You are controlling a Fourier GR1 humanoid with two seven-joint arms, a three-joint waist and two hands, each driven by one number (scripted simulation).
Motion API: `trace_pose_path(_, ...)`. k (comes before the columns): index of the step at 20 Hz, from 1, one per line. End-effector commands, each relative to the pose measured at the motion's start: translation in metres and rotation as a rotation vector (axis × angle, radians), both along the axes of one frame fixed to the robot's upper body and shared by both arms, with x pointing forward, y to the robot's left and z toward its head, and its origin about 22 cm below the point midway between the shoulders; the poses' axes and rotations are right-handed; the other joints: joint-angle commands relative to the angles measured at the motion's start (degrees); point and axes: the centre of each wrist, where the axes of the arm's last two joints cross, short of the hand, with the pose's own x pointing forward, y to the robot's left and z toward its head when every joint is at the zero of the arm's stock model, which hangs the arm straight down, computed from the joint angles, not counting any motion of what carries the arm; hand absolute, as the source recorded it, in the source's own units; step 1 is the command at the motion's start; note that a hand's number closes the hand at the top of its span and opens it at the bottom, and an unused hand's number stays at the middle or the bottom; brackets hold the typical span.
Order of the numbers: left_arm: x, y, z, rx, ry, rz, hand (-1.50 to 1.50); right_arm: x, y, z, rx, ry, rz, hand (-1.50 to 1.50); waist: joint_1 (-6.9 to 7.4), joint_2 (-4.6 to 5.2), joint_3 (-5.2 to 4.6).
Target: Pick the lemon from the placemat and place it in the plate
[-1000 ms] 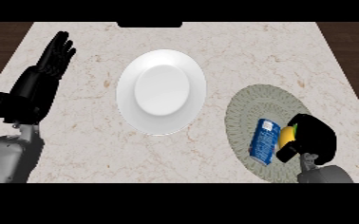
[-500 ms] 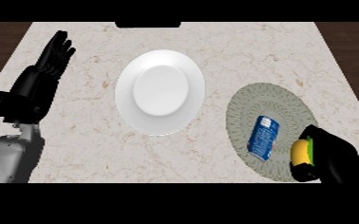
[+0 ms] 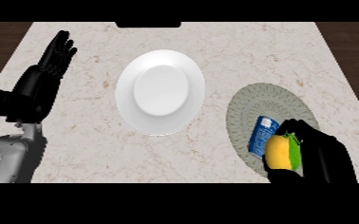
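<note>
Fingers of our right hand (image 3: 319, 154) curl round the lemon (image 3: 278, 152) above the placemat (image 3: 270, 105); our left hand (image 3: 43, 83) rests flat-fingered.

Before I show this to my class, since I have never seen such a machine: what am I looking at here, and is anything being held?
This is the view from a humanoid robot's head, looking steeply down at a marble kitchen counter. The two black shapes are its hands on grey forearms. The left hand rests open at the left edge, fingers up, holding nothing. The right hand, at the lower right, is curled round a yellow lemon, with something green showing beside it. Under it lies a round grey placemat, with a small blue packet on it. In the middle stands a white plate, with nothing on it yet.
</note>
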Motion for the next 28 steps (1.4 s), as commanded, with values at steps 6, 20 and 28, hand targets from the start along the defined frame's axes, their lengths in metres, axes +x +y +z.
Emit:
trace_pose_path(6, -0.004, 0.006, 0.006, 0.012, 0.003, -0.010, 0.00, 0.005, 0.058, 0.042, 0.164, -0.129, 0.202, 1.50, 0.58, 0.12, 0.03)
trace_pose_path(20, 0.009, 0.013, 0.003, 0.008, -0.008, -0.018, 0.00, 0.121, 0.176, 0.057, 0.274, -0.038, 0.255, 1.50, 1.79, 0.55, 0.00)
trace_pose_path(28, 0.009, -0.010, 0.008, -0.020, -0.013, -0.072, 0.00, 0.164, 0.213, 0.020, 0.208, -0.015, 0.162, 1.50, 3.73, 0.77, 0.00)
